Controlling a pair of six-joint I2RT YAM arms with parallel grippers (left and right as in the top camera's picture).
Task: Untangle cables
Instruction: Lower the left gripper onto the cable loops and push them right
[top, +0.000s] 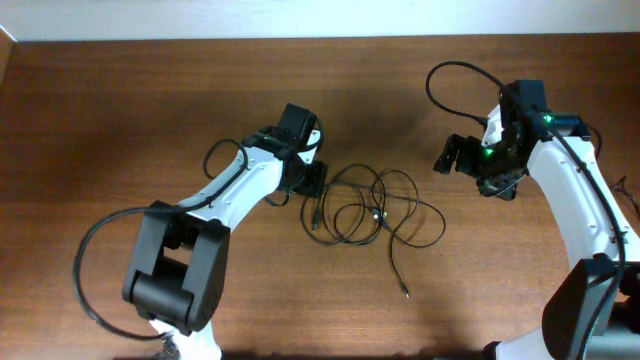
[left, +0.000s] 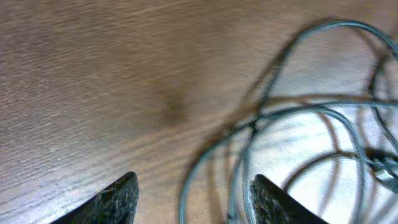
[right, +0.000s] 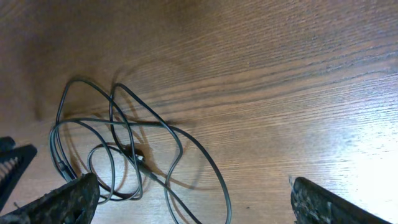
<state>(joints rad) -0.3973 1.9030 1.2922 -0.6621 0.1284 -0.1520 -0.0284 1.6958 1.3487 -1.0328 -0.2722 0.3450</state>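
Treating cables (top: 370, 205) as light, limp, snag-prone: I'd pinch a loose outer strand, not mid-bundle; left hand (left: 194, 200) part open straddling strands, right hand (right: 193, 202) wide, empty.

1. The cables (top: 378, 213) lie on the table (top: 120, 90), just right of its centre in the overhead view.
2. The left gripper (top: 317, 182) stands at 9 o'clock of the bundle, at its edge. In the left wrist view, loops (left: 298, 112) pass between its fingers (left: 118, 199), apparently without contact.
3. The right gripper (top: 452, 155) sits at 2 o'clock of the bundle, well apart.
4. One strand (top: 397, 268) trails from the bundle toward 5 o'clock.
5. The left arm (top: 175, 265) enters from 7 o'clock of the table, the right arm (top: 590, 230) from 4 o'clock.
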